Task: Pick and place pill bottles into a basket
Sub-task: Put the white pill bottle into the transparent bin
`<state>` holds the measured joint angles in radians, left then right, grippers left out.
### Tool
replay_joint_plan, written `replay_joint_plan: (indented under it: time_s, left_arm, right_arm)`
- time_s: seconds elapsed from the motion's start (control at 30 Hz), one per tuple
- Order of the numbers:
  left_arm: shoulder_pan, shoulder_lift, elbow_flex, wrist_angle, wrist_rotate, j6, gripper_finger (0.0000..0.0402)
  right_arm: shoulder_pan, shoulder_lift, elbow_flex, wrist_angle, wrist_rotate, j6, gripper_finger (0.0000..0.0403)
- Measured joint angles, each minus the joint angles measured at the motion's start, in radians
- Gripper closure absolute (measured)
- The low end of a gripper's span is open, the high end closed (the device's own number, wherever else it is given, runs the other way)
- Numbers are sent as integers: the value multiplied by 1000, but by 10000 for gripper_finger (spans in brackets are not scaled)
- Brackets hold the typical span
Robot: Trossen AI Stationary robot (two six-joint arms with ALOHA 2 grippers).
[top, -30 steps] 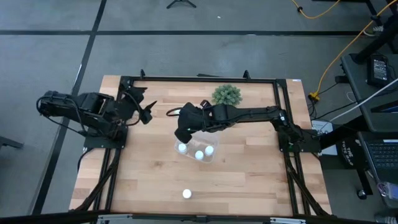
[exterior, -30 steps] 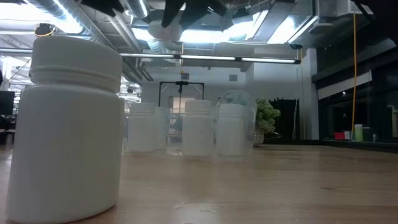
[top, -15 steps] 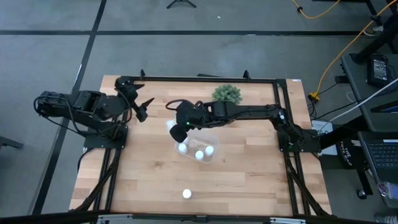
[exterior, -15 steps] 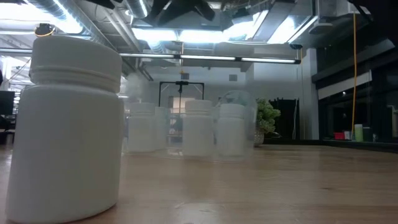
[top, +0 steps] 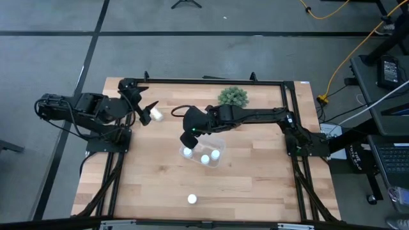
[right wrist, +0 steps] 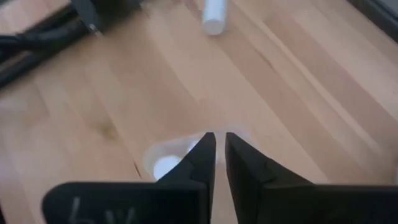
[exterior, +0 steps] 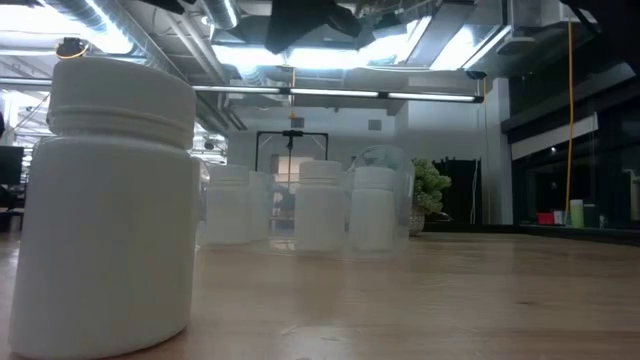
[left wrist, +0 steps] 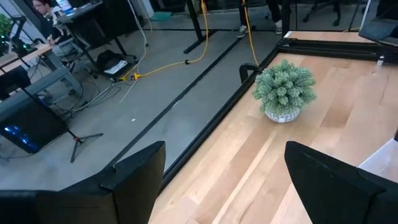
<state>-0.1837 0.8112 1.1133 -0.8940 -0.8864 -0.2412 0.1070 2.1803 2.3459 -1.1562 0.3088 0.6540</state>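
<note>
Wooden tabletop (top: pixel 255 172) carries your basket (top: pixel 218 144) mid-table, four pill bottles (top: pixel 204 158) inside, one loose bottle (top: pixel 155 115) near the open left gripper (top: pixel 148 109). Your right gripper (top: pixel 187 135), fingers nearly closed and empty, hovers at the basket's rim; descending could clip it.

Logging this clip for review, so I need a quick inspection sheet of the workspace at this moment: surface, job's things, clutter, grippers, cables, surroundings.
Surface: wooden table inside a black frame.
Job's things: clear basket near the table's middle holds four pill bottles; one bottle near the front edge; one bottle on its side by the left gripper.
Clutter: green plant near the far edge.
Grippers: right gripper over the basket's far-left end, fingers nearly closed, holding nothing; left gripper at the far-left corner, open, empty.
Cables: yellow cable on the floor, right of the table.
Surroundings: grey floor, desk with equipment at right.
</note>
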Motion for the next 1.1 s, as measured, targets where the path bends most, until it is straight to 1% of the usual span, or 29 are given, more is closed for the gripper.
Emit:
replay_joint_plan:
  time_s: [0.2, 0.4, 0.5, 0.6, 0.67, 0.73, 0.8, 0.83, 0.93, 1.03, 1.1]
  left_arm:
    - [0, 0, 0, -1, 41, -6, 80]
    - [25, 1, 0, -8, 142, 4, 80]
    - [52, 3, 0, -10, 210, 17, 80]
    - [77, 3, 0, -15, 260, 17, 80]
    - [84, 3, 0, -15, 264, 17, 80]
    - [84, 3, 0, -15, 258, 20, 80]
    - [84, 3, 0, -15, 254, 28, 79]
    - [84, 3, 0, -15, 254, 33, 79]
    - [84, 3, 0, -15, 258, 35, 79]
    - [80, 3, 0, -17, 258, 19, 79]
    - [80, 3, 0, -23, 259, 19, 79]
  right_arm:
    - [10, 0, 0, -75, 14, 16, 360]
    - [11, 0, 0, -117, 30, 20, 354]
    - [11, 0, 0, -181, 32, 26, 328]
    - [11, 0, 0, -290, 61, 55, 288]
    - [5, 0, 0, -336, 102, 55, 261]
    - [-22, 0, 0, -352, 112, 23, 236]
    - [-66, 0, 0, -358, 91, -5, 215]
    - [-89, 0, 0, -361, 62, -15, 207]
    - [-142, 0, 0, -357, -8, -28, 186]
    - [-165, 0, 0, -348, -10, -31, 176]
    - [-171, 0, 8, -346, 14, -41, 175]
